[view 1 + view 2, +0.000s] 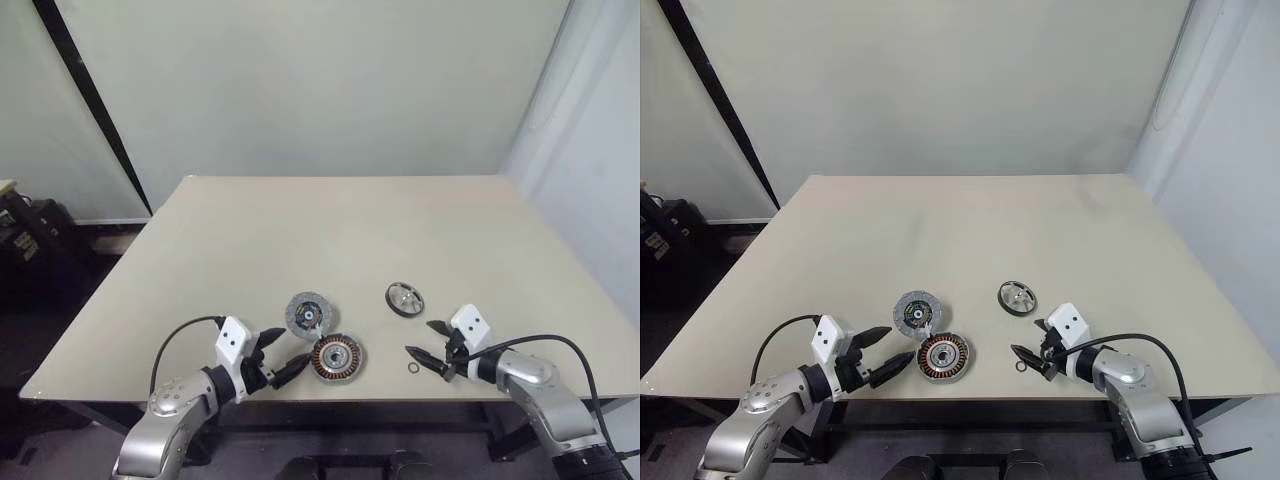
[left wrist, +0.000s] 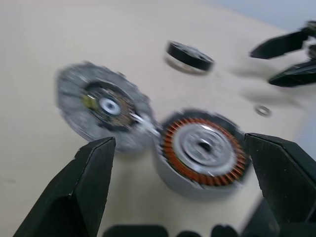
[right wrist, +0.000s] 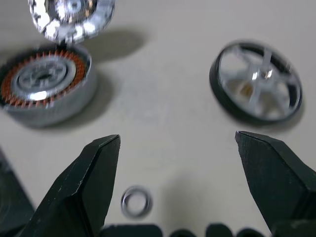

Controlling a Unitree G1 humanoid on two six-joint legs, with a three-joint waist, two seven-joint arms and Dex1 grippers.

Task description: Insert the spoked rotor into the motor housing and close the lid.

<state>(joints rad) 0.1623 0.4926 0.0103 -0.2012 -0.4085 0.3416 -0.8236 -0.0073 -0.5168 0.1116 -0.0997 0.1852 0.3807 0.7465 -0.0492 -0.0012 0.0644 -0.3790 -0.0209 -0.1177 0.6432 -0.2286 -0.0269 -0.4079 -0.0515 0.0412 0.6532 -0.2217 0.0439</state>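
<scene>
With both the left tool and the right tool hovering released, the spoked rotor is lying on the worktop apart from the motor housing, so the right tool is best closing squarely across its rim.

Head pair overhead; wrist views close, perhaps overlapping.
</scene>
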